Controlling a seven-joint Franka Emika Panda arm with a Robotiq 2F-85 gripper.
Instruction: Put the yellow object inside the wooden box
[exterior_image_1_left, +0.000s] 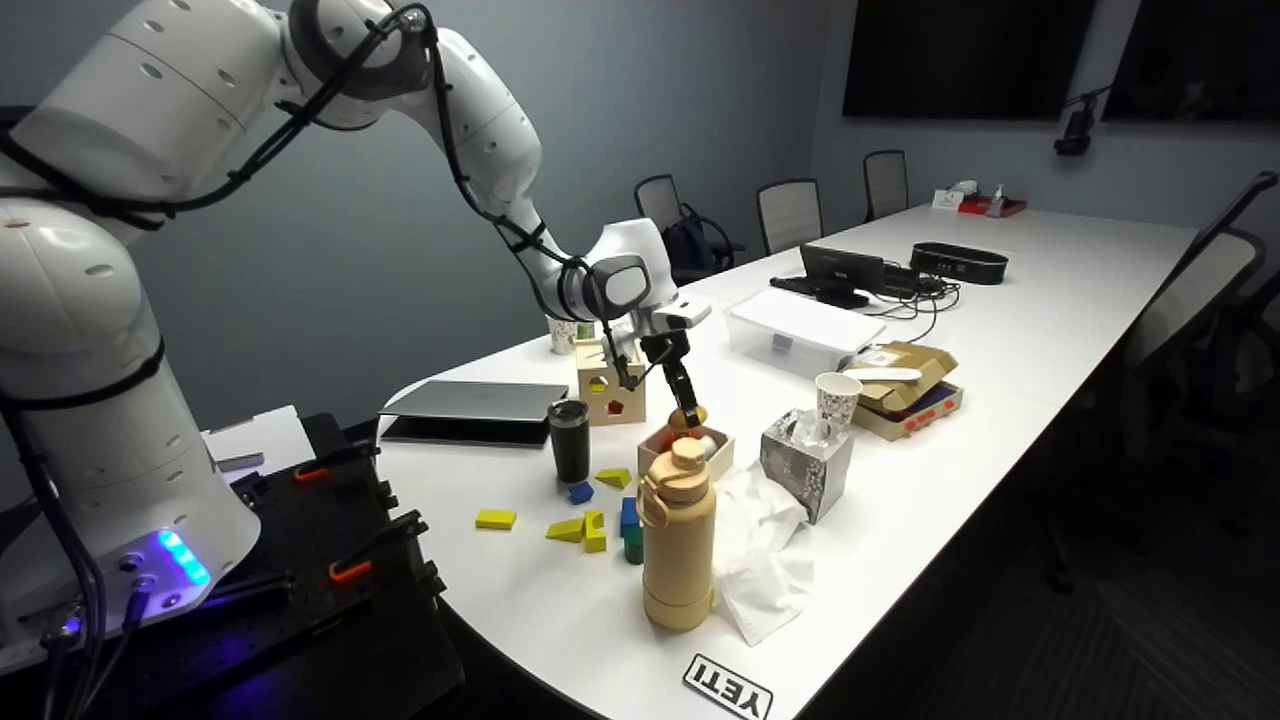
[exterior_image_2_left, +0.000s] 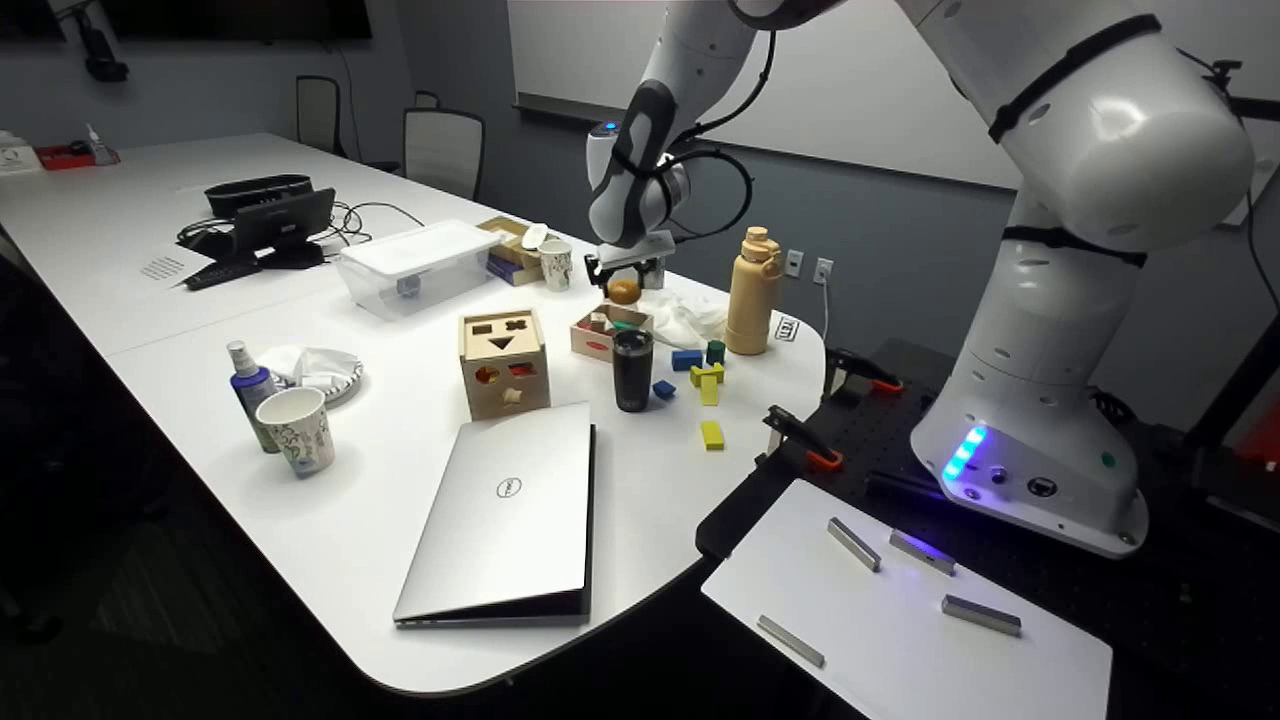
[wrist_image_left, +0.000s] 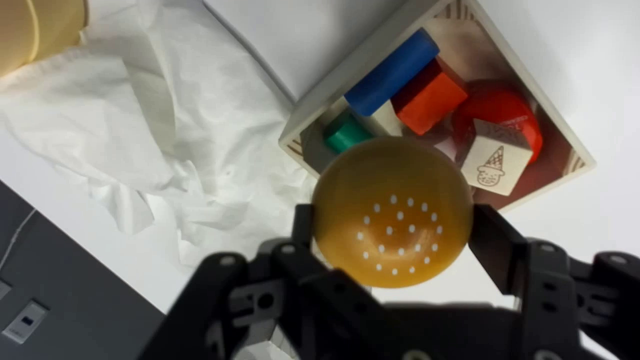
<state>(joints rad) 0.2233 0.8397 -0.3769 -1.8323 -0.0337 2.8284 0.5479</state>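
1. Two fingers are clamped on the yellow-orange object, one at each side; its white-dotted face shows in the wrist view, its far side is hidden.
2. The object is held at the shallow open box and covers one corner of it in the wrist view. Contact between the two cannot be determined.
3. Inside that box, the green block is partly covered by the object, and the round red item by the printed cube.
4. The wooden box stands on the surface, apart from the object. Red and yellow patches show through its cut-outs; their shapes cannot be identified.
5. In an exterior view, the tan bottle overlaps the shallow open box; the wrist view cuts the bottle off at a corner.
6. In an exterior view, the black tumbler hides part of the shallow open box.
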